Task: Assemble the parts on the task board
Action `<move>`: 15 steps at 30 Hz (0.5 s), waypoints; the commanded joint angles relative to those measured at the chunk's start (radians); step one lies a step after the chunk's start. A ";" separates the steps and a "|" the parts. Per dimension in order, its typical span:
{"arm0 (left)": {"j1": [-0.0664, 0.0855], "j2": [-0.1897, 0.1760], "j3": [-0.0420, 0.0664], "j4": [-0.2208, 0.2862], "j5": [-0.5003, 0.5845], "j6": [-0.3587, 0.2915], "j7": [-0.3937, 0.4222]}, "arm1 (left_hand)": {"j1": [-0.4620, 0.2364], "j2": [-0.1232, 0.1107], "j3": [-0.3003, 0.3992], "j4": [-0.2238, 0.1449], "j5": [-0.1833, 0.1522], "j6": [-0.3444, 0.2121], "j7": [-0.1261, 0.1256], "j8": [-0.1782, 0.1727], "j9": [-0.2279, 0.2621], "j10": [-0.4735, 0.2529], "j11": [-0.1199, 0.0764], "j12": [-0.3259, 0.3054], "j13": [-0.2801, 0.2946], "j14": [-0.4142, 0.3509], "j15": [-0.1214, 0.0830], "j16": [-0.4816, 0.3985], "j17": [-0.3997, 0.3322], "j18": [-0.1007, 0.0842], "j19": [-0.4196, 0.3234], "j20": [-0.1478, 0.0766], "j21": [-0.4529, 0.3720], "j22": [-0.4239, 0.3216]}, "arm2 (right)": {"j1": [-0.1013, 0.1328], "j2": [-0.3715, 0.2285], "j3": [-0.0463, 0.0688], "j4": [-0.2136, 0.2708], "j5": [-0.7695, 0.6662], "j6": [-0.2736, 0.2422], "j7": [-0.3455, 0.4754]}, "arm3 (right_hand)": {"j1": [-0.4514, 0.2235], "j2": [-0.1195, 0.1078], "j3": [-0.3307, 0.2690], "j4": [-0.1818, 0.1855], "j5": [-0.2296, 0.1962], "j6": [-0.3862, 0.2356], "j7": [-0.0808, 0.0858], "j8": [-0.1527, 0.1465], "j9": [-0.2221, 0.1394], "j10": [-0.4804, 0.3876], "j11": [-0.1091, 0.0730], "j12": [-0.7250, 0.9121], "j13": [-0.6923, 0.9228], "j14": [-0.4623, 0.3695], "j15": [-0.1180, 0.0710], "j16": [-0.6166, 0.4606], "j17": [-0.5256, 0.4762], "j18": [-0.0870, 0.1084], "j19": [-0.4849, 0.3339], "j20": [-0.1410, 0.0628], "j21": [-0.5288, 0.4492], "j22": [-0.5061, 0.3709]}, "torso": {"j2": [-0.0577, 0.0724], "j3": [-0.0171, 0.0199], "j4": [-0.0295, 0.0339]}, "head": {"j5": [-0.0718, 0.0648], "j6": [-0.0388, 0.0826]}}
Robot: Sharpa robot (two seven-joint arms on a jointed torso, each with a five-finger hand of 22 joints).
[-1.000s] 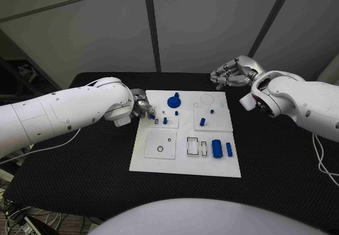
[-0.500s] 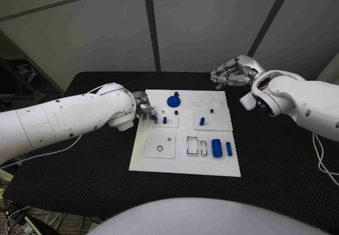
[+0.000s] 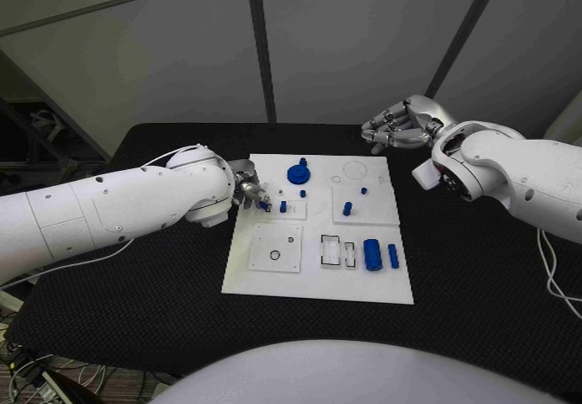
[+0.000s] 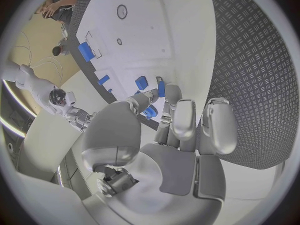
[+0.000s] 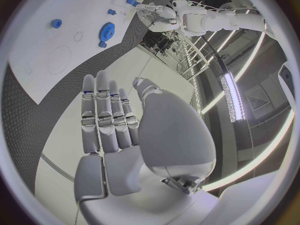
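Left hand (image 3: 250,188) pinches a small blue part (image 4: 160,88) over the task board (image 3: 318,284).

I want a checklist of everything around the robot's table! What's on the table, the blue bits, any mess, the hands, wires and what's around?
Surface: black table, bare beside the board.
Job's things: white task board in the middle; blue gear at its far end, small blue pegs mid-board, two blue cylinders lying near its right edge.
Clutter: tangled cables on the floor at the near left.
Hands: left hand at the board's left edge, fingertips pinching a small blue part; right hand raised beyond the board's far right corner, holding nothing.
Cables: a thin white cable along the left arm.
Surroundings: grey wall panels behind the table.
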 commanded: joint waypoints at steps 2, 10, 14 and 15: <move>-0.002 -0.001 -0.001 0.009 -0.055 0.040 -0.012 | 0.002 0.010 0.116 -0.112 0.003 -0.006 -0.002 0.004 -0.001 0.027 -0.025 -0.002 -0.001 0.024 -0.006 0.002 0.001 0.004 0.005 -0.004 0.003 0.189 | 0.001 0.000 0.000 0.001 -0.001 0.007 0.006 | -0.004 0.002 -0.003 -0.001 0.004 -0.005 0.001 -0.003 -0.001 -0.005 0.000 -0.002 0.001 -0.004 0.003 -0.007 0.000 0.011 0.000 0.004 -0.007 -0.001 | 0.000 0.0004 -0.0002 | 0.001 0.000; -0.004 0.002 -0.001 0.013 -0.063 0.042 -0.013 | 0.002 0.009 0.116 -0.113 0.003 -0.006 -0.002 0.005 -0.002 0.028 -0.025 0.000 0.000 0.024 -0.006 0.001 0.001 0.004 0.004 -0.004 0.002 0.188 | 0.000 0.000 0.000 0.000 -0.001 0.006 0.007 | -0.004 0.002 -0.003 -0.001 0.004 -0.005 0.001 -0.003 -0.001 -0.005 0.000 -0.002 0.001 -0.004 0.003 -0.007 0.000 0.011 0.000 0.004 -0.007 -0.001 | 0.000 0.0008 0.0000 | -0.001 0.000; -0.004 0.007 -0.001 0.009 -0.065 0.037 -0.013 | 0.002 0.010 0.116 -0.113 0.003 -0.006 -0.002 0.006 -0.002 0.028 -0.025 -0.001 0.000 0.024 -0.006 0.002 0.001 0.004 0.004 -0.005 0.002 0.188 | 0.000 0.001 0.000 0.001 -0.001 0.006 0.008 | -0.004 0.002 -0.003 -0.001 0.004 -0.005 0.001 -0.003 -0.001 -0.005 0.000 -0.002 0.001 -0.004 0.003 -0.007 0.000 0.011 0.000 0.004 -0.007 -0.001 | 0.000 0.0014 -0.0005 | 0.000 0.000; -0.004 0.008 -0.001 0.008 -0.066 0.035 -0.013 | 0.002 0.011 0.116 -0.113 0.003 -0.006 -0.002 0.006 -0.002 0.028 -0.025 -0.001 0.000 0.024 -0.006 0.002 0.001 0.004 0.004 -0.005 0.002 0.188 | 0.000 0.001 0.000 0.001 -0.001 0.006 0.008 | -0.004 0.002 -0.003 -0.001 0.004 -0.005 0.001 -0.003 -0.001 -0.005 0.000 -0.002 0.001 -0.004 0.003 -0.007 0.000 0.011 0.000 0.004 -0.007 -0.001 | 0.000 0.0016 -0.0008 | -0.001 0.000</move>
